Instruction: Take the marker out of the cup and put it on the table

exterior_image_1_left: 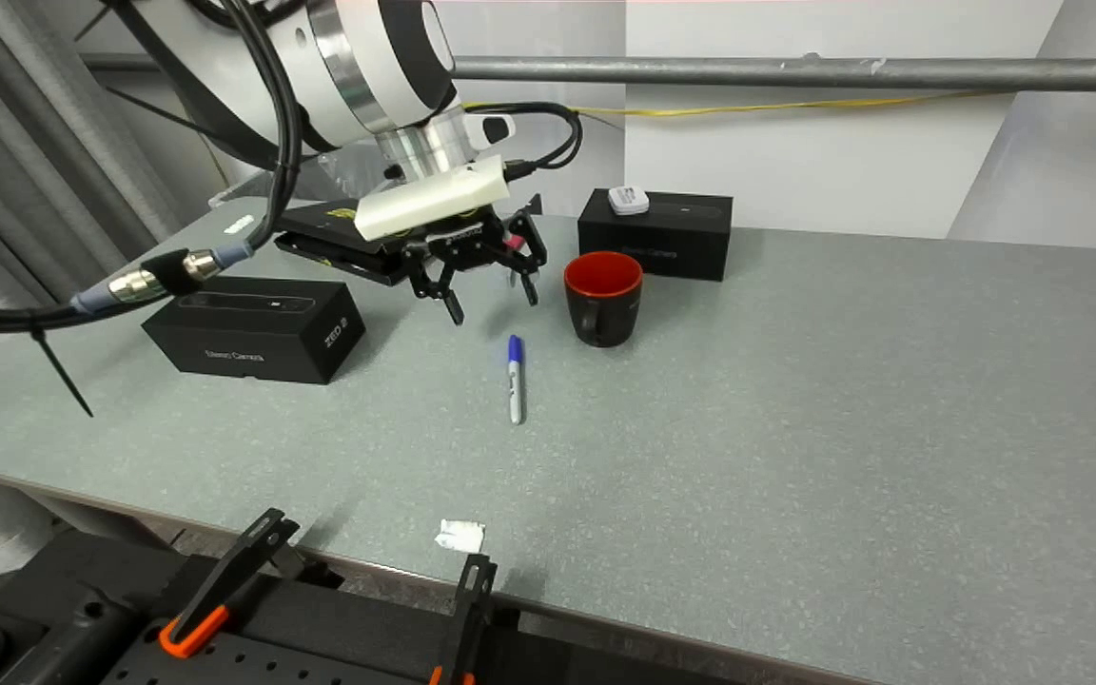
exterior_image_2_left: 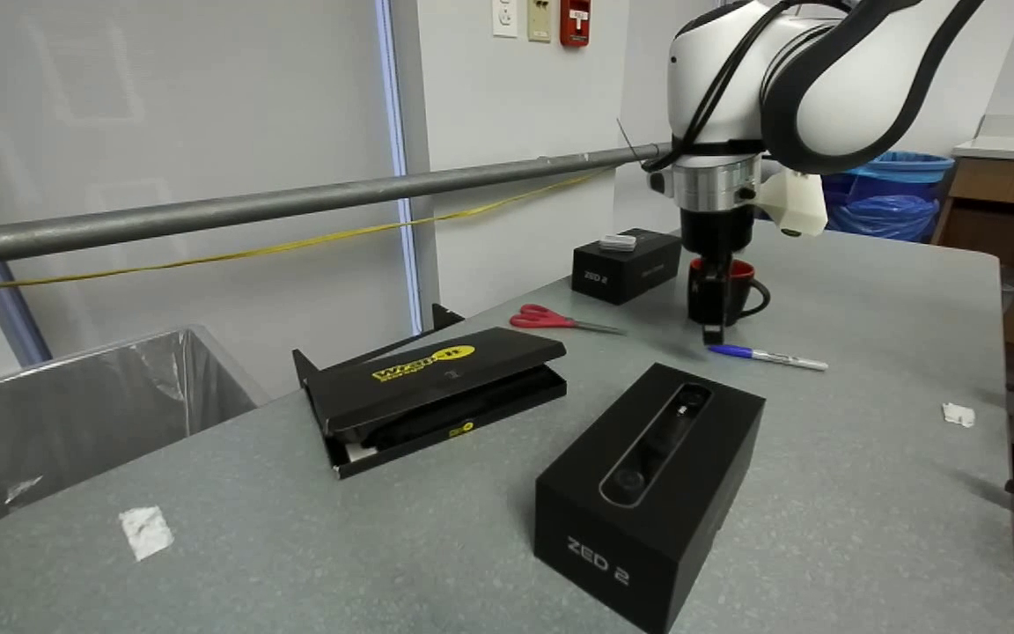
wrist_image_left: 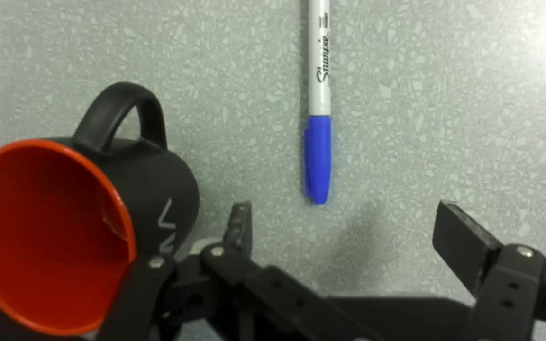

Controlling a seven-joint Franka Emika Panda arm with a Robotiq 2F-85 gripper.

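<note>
- Below my hand (exterior_image_1_left: 494,303) spreads the grey speckled table (exterior_image_1_left: 843,400).
- The marker (wrist_image_left: 320,102) lies flat near me, blue end closest.
- Beside me the cup (exterior_image_1_left: 605,303) stands upright.
- Farther from me: red-handled scissors (exterior_image_2_left: 563,321), a ZED 2 box (exterior_image_2_left: 650,498), its twin (exterior_image_2_left: 626,271), a half-open Wrap-It box (exterior_image_2_left: 437,379).
- Well away: one white scrap (exterior_image_2_left: 146,533), a second scrap (exterior_image_2_left: 958,415).

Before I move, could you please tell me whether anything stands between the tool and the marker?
Nothing visible does: the marker lies on the table in front of the open tool, and the cup stands to one side.
</note>
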